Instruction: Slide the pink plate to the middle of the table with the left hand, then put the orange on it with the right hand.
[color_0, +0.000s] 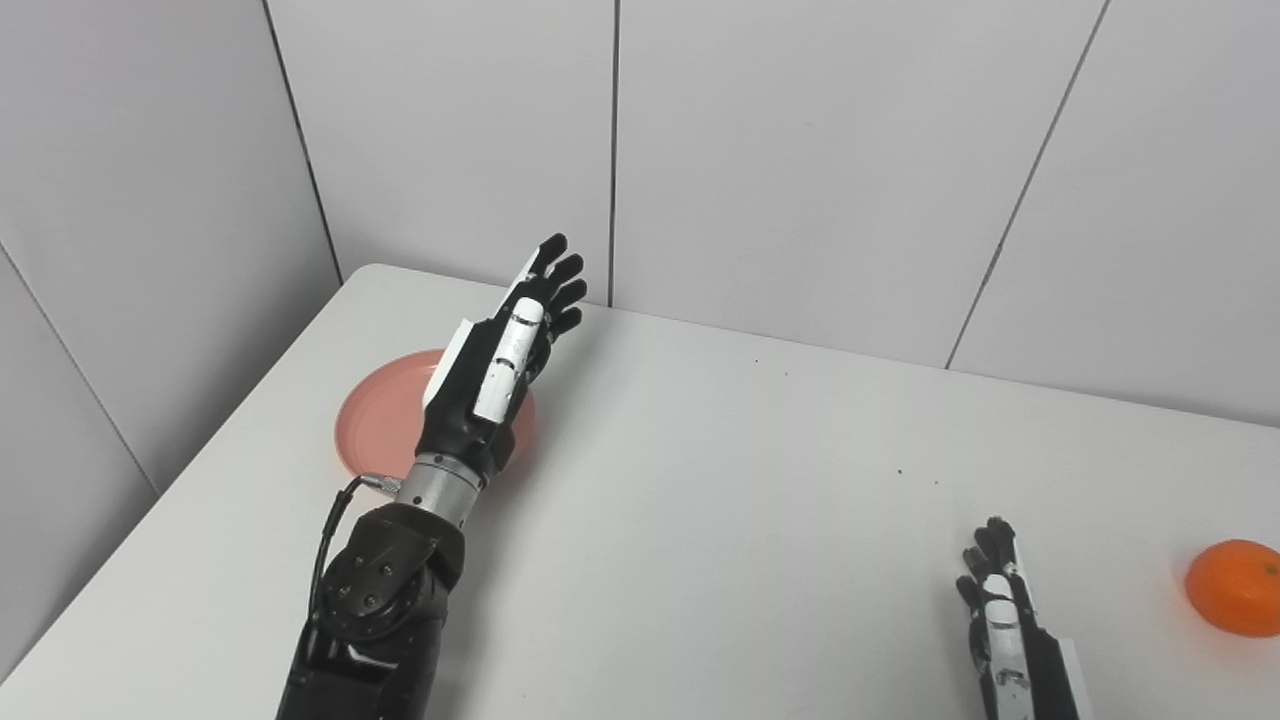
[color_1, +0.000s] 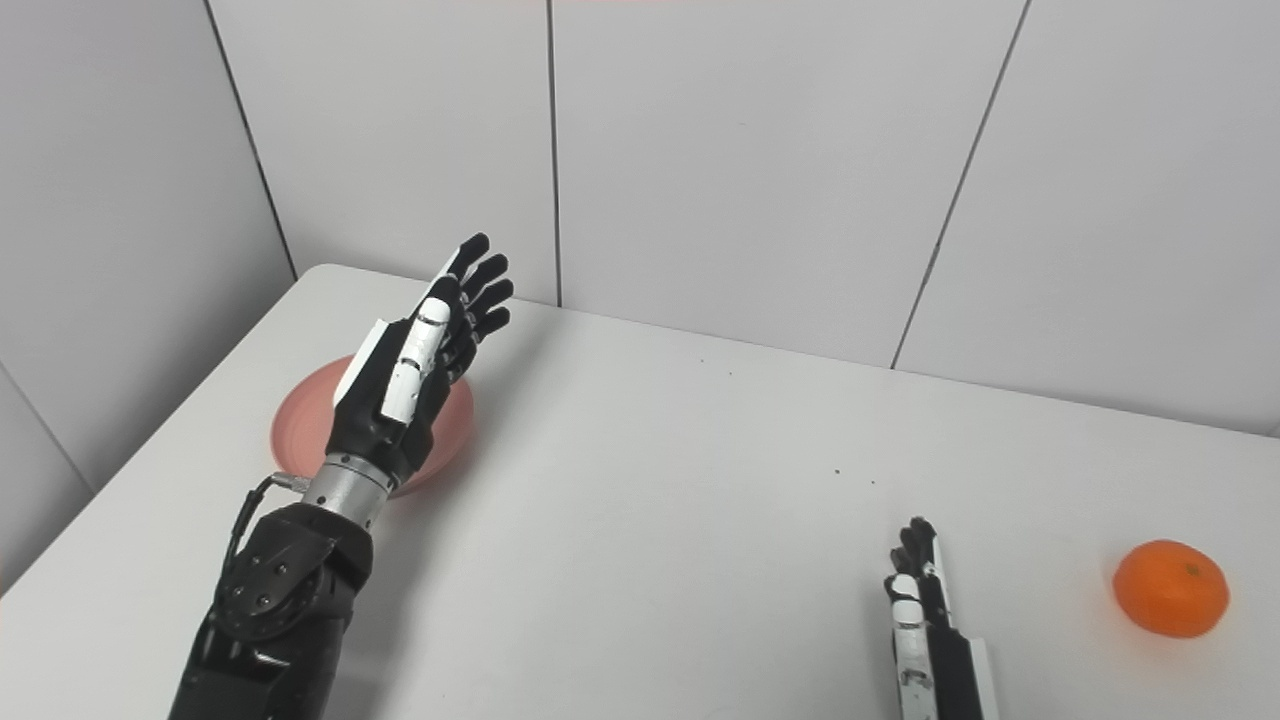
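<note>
Plate (color_0: 375, 420) sat near the table's (color_0: 700, 540) far left corner, pink and round, well short of the middle. Left hand (color_0: 495, 365) was stretched out over it, edge-on to the camera, fingers (color_0: 558, 280) straight and a little apart, pointing toward the back wall (color_0: 800, 150); it held nothing. Whether the hand actually touched the plate could not be told from either view (the palm and wrist hid the plate's right side). The fingertips reached beyond the plate's far rim, out over bare tabletop.

Over on the other side, the orange (color_1: 1170, 588) rested on the table near the right edge, alone. Right hand (color_1: 925, 610) lay low by the near edge, just left of the orange and clear of it, fingers extended and holding nothing, its arm coming up from the bottom of the picture. Plate and orange were well apart, with the whole middle of the white table between them.
</note>
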